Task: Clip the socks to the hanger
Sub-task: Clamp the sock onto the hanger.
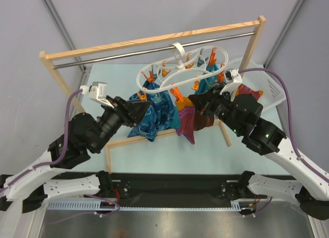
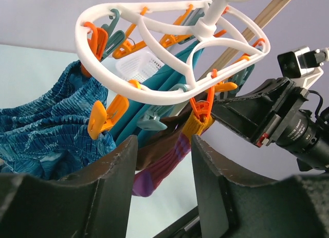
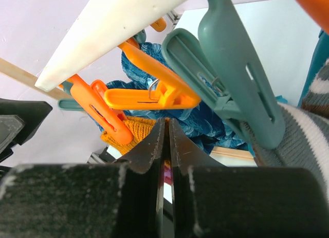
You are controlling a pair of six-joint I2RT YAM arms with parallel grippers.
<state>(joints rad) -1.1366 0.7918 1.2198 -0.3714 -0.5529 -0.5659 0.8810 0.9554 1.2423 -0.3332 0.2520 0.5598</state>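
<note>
The white hanger (image 1: 180, 63) hangs by its hook from the metal bar, with orange and grey-teal clips around its ring (image 2: 154, 94). A magenta-purple striped sock (image 1: 186, 121) dangles from an orange clip (image 2: 201, 108) by its orange cuff (image 3: 131, 132). A dark brown sock (image 2: 154, 145) hangs beside it. My right gripper (image 3: 164, 120) is shut with its tips beside that orange cuff, just under the clip (image 3: 100, 112). Below the hanger, my left gripper (image 2: 163, 145) stands open with nothing between its fingers; the striped sock (image 2: 164, 166) hangs beyond them.
Blue patterned cloth pieces (image 1: 154, 114) hang from the hanger's left clips. The wooden rack (image 1: 154, 40) and its metal bar (image 1: 128, 55) stand behind, with a low wooden rail (image 1: 154, 136) in front. A white basket (image 1: 267, 86) sits at the back right.
</note>
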